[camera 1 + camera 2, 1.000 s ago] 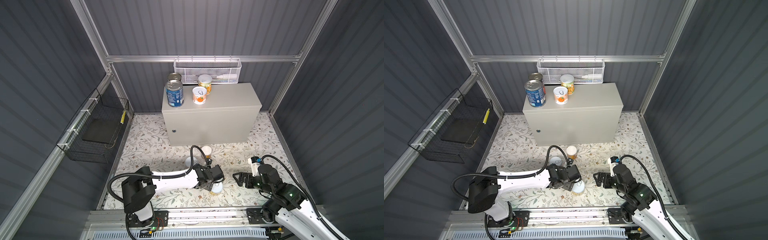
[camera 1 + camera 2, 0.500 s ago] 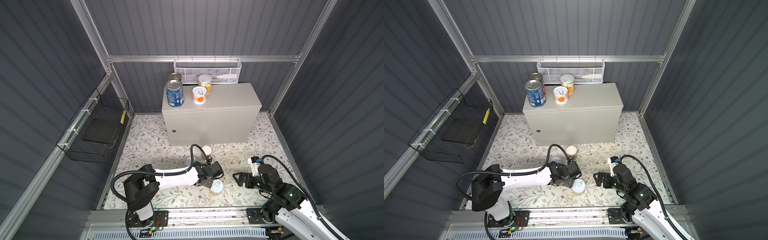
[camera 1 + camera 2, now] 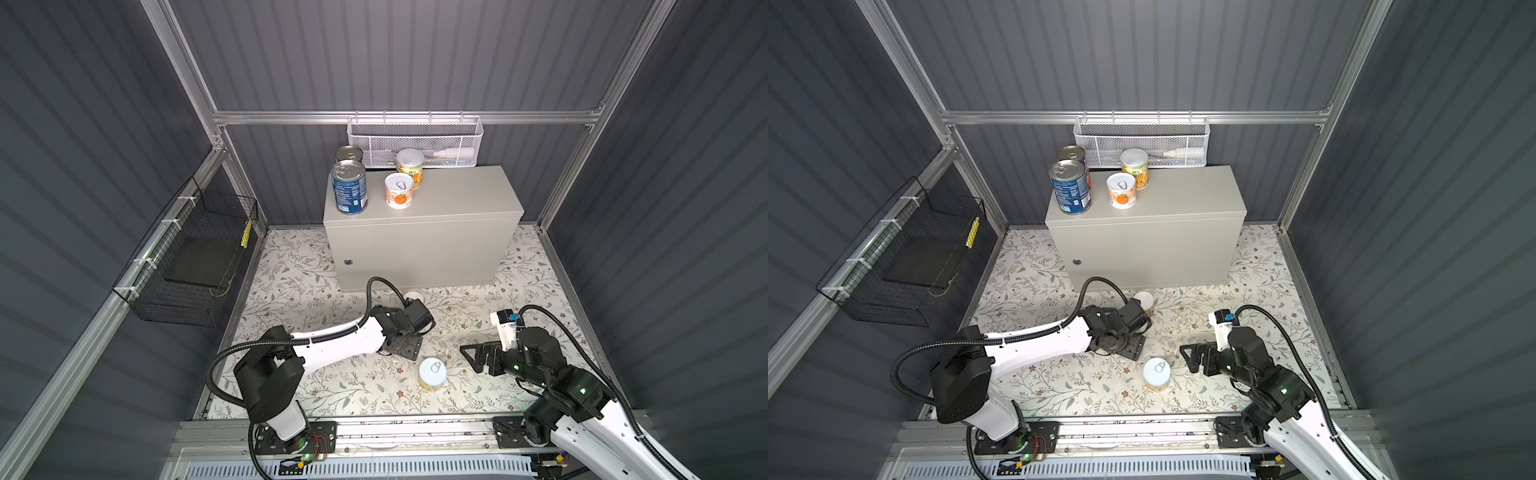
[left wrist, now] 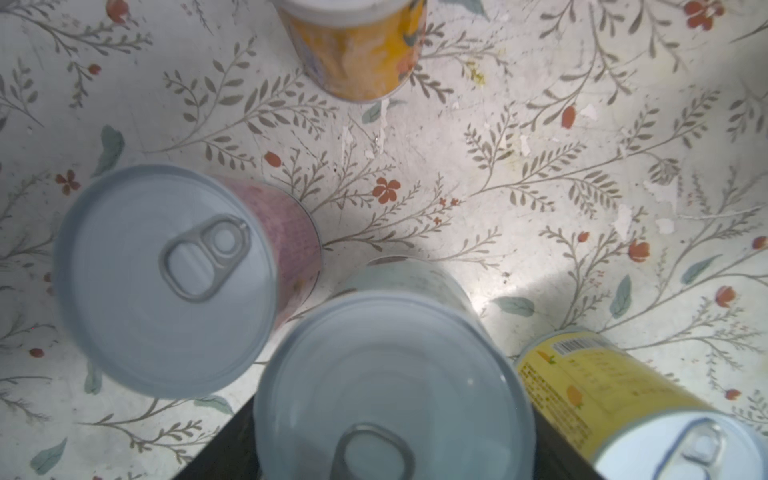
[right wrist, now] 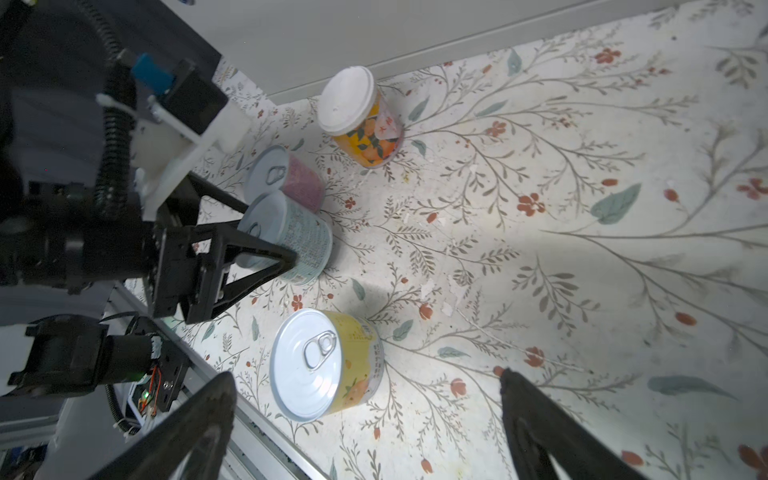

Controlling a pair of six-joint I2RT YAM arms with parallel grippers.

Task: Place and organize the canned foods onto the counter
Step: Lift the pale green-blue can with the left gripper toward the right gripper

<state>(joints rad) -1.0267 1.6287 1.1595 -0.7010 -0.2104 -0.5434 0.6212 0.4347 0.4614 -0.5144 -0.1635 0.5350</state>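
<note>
Hanging low before the counter (image 3: 436,199) in a top view, the left gripper (image 3: 402,344) hides its load; left wrist view: pale can (image 4: 395,395) fills its grip, beside the pink can (image 4: 166,282); right wrist view: it clamps that can on the floor (image 5: 582,249), right gripper (image 5: 365,378) gaping, yellow can (image 5: 316,365) just ahead.

Four cans (image 3: 349,187) atop counter (image 3: 449,195) — four below, upright.

No word or number can be read anywhere; the yellow can (image 4: 602,386) bears a barcode and rows of small print, too fine to read; the pale can (image 5: 307,245) and pink can (image 5: 305,187) carry dense print, illegible; the blue can (image 3: 350,195) shows white lettering, too small to make out.
</note>
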